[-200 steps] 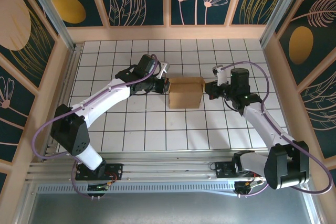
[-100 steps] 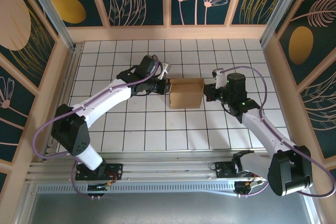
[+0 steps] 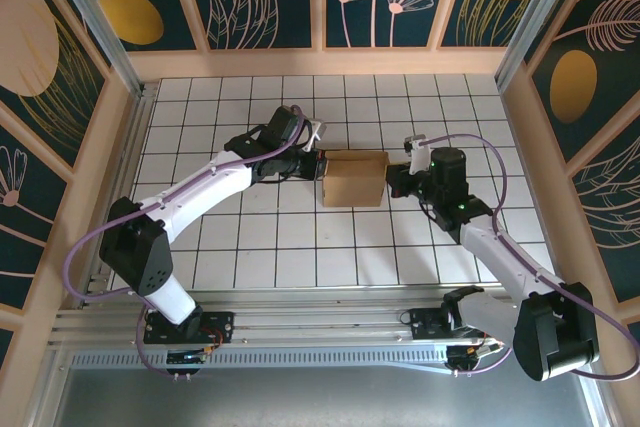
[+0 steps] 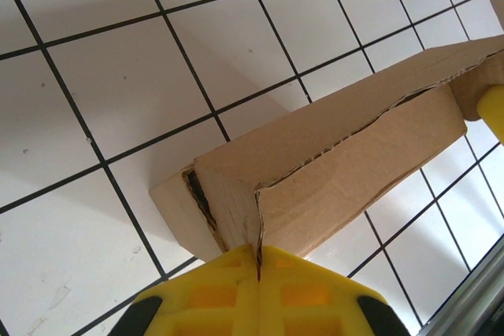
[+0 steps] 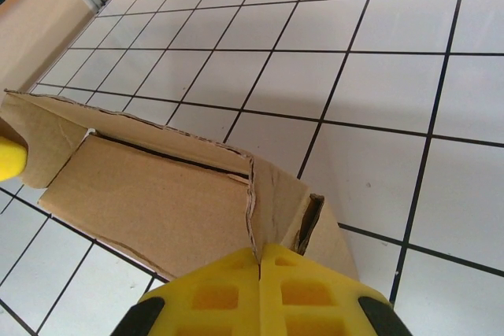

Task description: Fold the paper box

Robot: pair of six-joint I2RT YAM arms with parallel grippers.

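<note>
The paper box [image 3: 355, 177] stands mid-table on the white tiled table [image 3: 260, 237], already raised into a small brown block rather than a flat sheet. Close up, its walls are not seated. In the left wrist view a side panel overlaps the end with a ragged, slightly gaping edge, and in the right wrist view a dark slit runs along the top panel and a small end flap stands ajar.

The left gripper [image 4: 258, 253] has its fingers pressed together, tips pinching the card edge at the box's left end right at the panel seam. The right gripper [image 5: 258, 253] is the same at the opposite end, fingers closed on the card edge.

This looks like the late step — pinching the folded card edges at both ends of the box to press the folds together. The next move probably calls for both grippers to finish the pinch and let go of the box, so that neither side shoves it sideways or buckles a wall.
</note>
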